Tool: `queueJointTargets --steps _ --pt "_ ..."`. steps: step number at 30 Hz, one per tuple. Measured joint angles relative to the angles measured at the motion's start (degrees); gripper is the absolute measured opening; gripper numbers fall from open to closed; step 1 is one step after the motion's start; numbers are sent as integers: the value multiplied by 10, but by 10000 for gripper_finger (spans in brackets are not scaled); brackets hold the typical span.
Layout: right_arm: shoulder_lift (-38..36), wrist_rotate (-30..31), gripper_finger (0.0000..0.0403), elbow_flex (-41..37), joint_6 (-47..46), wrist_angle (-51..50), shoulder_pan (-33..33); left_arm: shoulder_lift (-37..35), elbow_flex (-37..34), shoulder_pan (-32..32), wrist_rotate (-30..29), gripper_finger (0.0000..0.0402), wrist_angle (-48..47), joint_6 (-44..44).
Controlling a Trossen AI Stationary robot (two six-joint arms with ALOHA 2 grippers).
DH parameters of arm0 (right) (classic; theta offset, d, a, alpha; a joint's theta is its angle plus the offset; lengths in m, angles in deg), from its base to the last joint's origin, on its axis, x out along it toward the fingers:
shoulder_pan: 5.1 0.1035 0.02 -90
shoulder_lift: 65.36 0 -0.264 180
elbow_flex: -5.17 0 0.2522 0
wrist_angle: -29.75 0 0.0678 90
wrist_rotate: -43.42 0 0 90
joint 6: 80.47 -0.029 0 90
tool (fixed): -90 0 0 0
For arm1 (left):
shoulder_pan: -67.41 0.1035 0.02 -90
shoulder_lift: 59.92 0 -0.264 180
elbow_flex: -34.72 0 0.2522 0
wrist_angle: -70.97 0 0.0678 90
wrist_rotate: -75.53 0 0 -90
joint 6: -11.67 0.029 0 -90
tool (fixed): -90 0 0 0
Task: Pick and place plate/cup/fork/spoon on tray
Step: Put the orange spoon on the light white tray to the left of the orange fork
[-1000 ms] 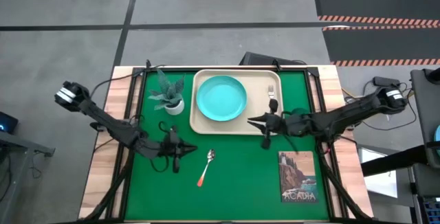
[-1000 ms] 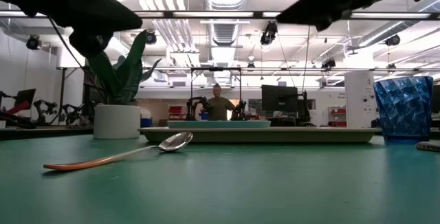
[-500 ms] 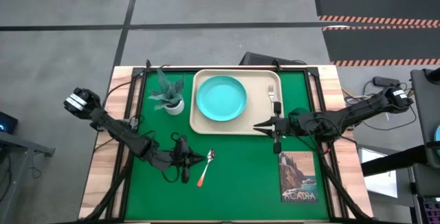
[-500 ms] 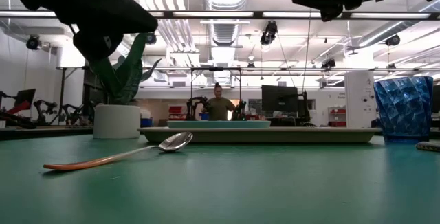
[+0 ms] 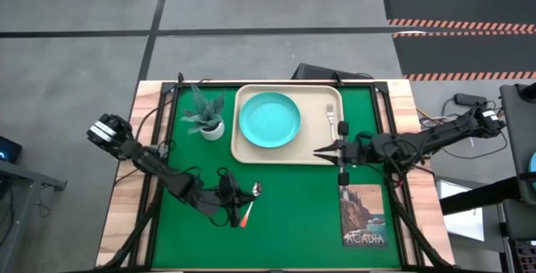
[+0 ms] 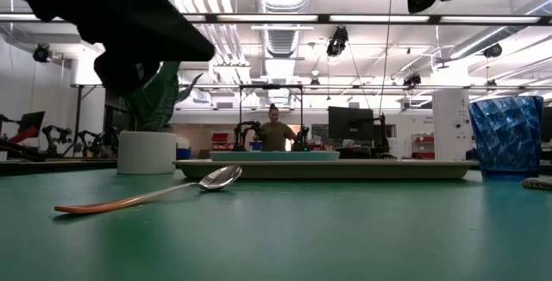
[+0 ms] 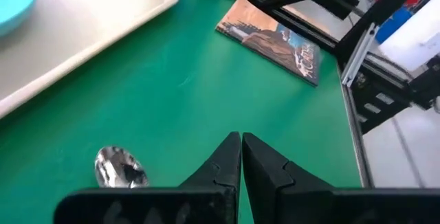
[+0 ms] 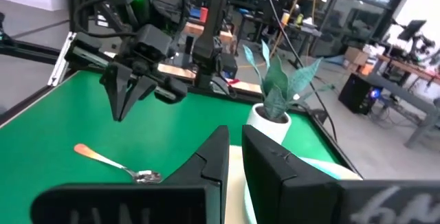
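The turquoise plate [image 5: 270, 120] and the fork [image 5: 331, 118] lie on the beige tray [image 5: 314, 151] at the far middle of the table. The spoon [image 5: 249, 207] lies flat on the green mat near the middle, bowl toward the tray; it also shows in the low view [image 6: 147, 196]. The blue cup [image 6: 506, 134] stands on the mat by the tray's near right corner, hidden under my right arm in the high view. My left gripper [image 5: 241, 196] is shut and hovers above the mat just left of the spoon, its tips [image 7: 240, 136] empty. My right gripper [image 5: 320, 149] is shut and empty above the tray's near right edge.
A white-potted green plant [image 5: 205, 114] stands left of the tray. A picture book [image 5: 363, 214] lies at the near right of the mat. A person stands in the room far behind the table [image 6: 274, 130].
My left gripper has moved toward the table's right and near edges, nearing the spoon. My right gripper has drawn back a little from the tray toward the table's right edge. The spoon, plate, fork and cup have stayed where they were.
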Motion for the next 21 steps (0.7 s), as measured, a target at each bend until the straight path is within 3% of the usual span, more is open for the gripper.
queueJointTargets --steps 11,21 --pt "-26 -30 33 0 49 6 0 29 125 0 -6 0 -260 -26" --pt "-42 -31 33 -6 90 11 0 32 150 0 -6 0 -289 -45"
